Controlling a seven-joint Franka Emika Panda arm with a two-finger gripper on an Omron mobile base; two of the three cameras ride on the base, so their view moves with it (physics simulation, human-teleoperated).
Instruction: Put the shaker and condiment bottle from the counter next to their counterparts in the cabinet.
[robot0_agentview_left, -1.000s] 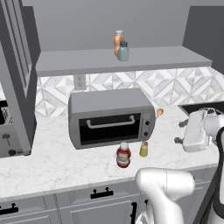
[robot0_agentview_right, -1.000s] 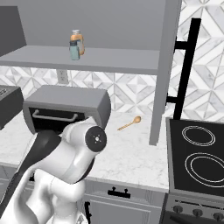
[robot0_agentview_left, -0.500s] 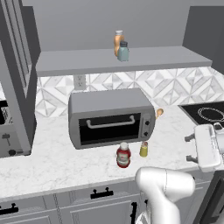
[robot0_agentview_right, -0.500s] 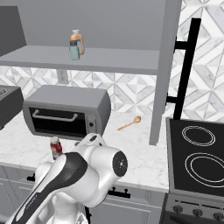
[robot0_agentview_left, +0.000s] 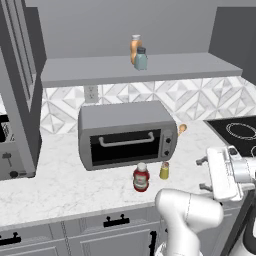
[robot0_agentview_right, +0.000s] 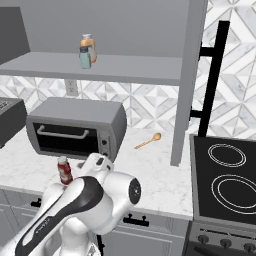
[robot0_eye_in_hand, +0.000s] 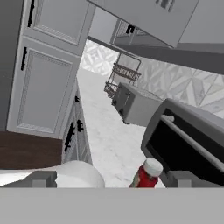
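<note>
White marble-veined counter (robot0_agentview_left: 60, 187), grey drawers (robot0_agentview_left: 100, 235) with black handles below. In front of the grey toaster oven (robot0_agentview_left: 127, 132) with its dark door: a red condiment bottle (robot0_agentview_left: 141, 177), white cap, and a small yellow shaker (robot0_agentview_left: 164, 170), cap probably grey. Above the oven, on the plain grey cabinet (robot0_agentview_left: 150, 70), an orange bottle (robot0_agentview_left: 135, 46) and pale teal-grey shaker (robot0_agentview_left: 141, 59). Behind the oven, white-and-grey geometric tiles (robot0_agentview_left: 200, 97).
</note>
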